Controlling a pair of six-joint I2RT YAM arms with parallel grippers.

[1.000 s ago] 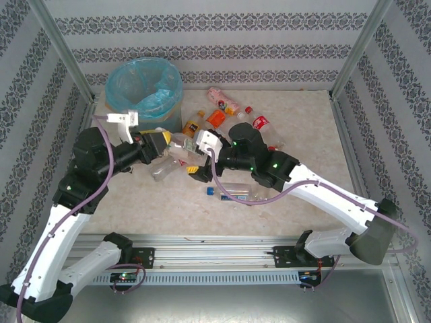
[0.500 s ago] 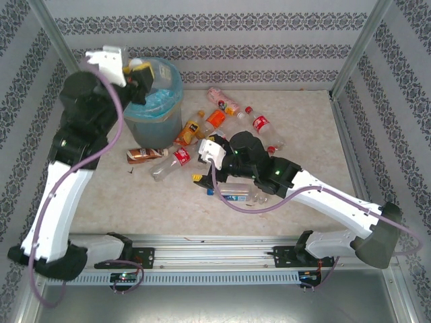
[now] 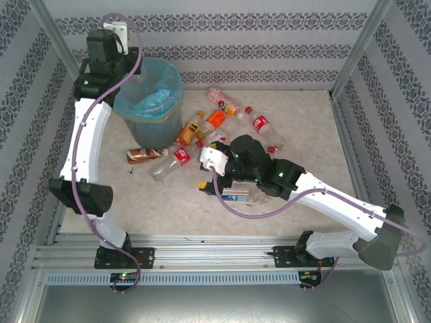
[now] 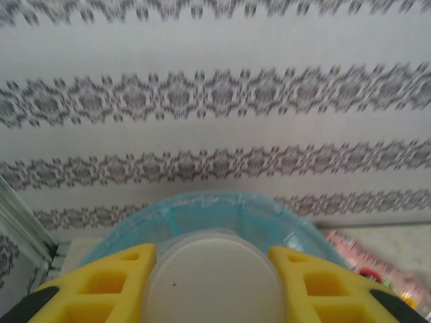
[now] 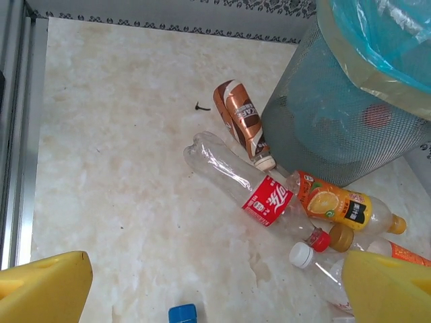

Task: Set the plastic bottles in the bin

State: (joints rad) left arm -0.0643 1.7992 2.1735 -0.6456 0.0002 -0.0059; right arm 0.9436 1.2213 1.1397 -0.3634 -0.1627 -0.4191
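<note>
Now I am watching the left arm (image 3: pixel 81 141), which a second ago was high above the bottles, reaching high over the bin (image 3: pixel 149 116) at the back left of the table (image 3: pixel 316 155). Its wrist camera is showing what the overhead camera is hiding. The left gripper (image 4: pixel 212 254) is clamping its yellow fingers (image 4: pixel 114 286) on a pale round end, probably the base of a clear bottle (image 4: pixel 212 296), with the blue liner (image 4: pixel 269 215) directly below. I am judging that this bottle is about ready to drop.

The right gripper (image 5: pixel 215 279) is hovering well above the table, fingers spread wide and holding nothing. Its camera is showing a brown bottle (image 5: pixel 241 121), a red-label bottle (image 5: pixel 266 202) and an orange bottle (image 5: pixel 337 205) lying just beside the bin's wall. The overhead view is adding others farther back, a pink bottle (image 3: pixel 222 97) among them, so most of the job is still waiting.
</note>
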